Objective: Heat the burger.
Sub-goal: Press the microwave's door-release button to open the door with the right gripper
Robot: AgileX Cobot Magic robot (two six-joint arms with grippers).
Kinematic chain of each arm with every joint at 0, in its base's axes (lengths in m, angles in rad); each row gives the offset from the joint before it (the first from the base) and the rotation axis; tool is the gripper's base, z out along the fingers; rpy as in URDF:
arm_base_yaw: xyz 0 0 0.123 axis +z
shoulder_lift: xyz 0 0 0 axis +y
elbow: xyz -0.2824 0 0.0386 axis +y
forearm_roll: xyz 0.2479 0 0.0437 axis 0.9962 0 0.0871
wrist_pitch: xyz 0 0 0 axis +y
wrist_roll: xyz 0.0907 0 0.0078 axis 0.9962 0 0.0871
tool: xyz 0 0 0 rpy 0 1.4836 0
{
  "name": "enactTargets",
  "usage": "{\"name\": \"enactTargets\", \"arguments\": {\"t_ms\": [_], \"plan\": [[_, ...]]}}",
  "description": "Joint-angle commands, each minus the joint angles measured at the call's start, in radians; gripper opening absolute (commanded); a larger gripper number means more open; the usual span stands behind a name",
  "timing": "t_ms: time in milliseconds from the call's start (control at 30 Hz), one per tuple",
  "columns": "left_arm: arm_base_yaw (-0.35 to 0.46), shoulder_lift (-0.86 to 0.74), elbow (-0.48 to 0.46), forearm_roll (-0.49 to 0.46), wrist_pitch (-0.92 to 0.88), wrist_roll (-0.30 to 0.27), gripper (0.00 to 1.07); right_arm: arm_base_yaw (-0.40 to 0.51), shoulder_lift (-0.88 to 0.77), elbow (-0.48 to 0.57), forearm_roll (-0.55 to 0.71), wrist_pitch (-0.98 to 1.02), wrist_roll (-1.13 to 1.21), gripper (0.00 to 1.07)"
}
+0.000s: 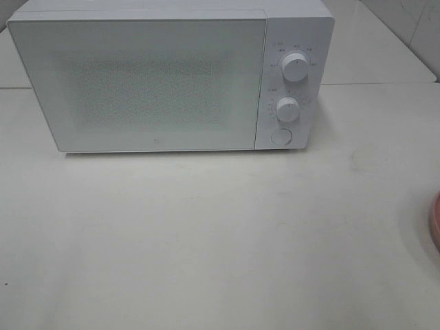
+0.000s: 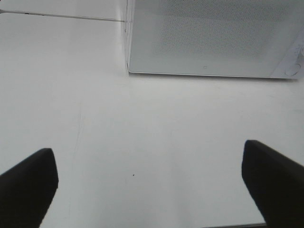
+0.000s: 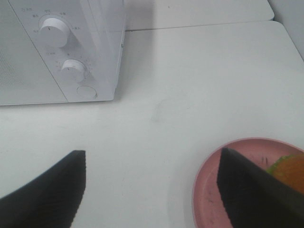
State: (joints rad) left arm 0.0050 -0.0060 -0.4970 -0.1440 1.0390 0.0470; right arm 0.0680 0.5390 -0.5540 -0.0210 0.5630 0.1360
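The burger (image 3: pixel 290 172) shows only as an orange-brown bun edge with a bit of green lettuce, on a pink plate (image 3: pixel 209 190) in the right wrist view. One dark finger (image 3: pixel 247 194) of my right gripper (image 3: pixel 152 190) covers most of it. That gripper is open and holds nothing. My left gripper (image 2: pixel 149 185) is open wide over bare table in front of the white microwave (image 2: pixel 213 38). Neither gripper appears in the high view, where only the plate's rim (image 1: pixel 435 220) peeks in at the right edge.
The microwave (image 1: pixel 158 75) stands at the back of the white table (image 1: pixel 220 240) with its door shut. Two round knobs (image 1: pixel 295 67) and a round button (image 1: pixel 280 136) sit on its right panel. A seam between tabletops runs behind it.
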Motion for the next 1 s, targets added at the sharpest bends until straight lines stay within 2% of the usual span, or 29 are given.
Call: {"name": "enactTargets", "arguments": {"t_ms": [33, 1000], "plan": [[-0.003, -0.019, 0.002, -0.005, -0.005, -0.001, 0.98, -0.005, 0.057, -0.006, 0.0, -0.089, 0.005, 0.75], [-0.003, -0.019, 0.002, -0.005, -0.005, -0.001, 0.98, -0.005, 0.485, -0.006, 0.001, -0.627, -0.002, 0.75]]}}
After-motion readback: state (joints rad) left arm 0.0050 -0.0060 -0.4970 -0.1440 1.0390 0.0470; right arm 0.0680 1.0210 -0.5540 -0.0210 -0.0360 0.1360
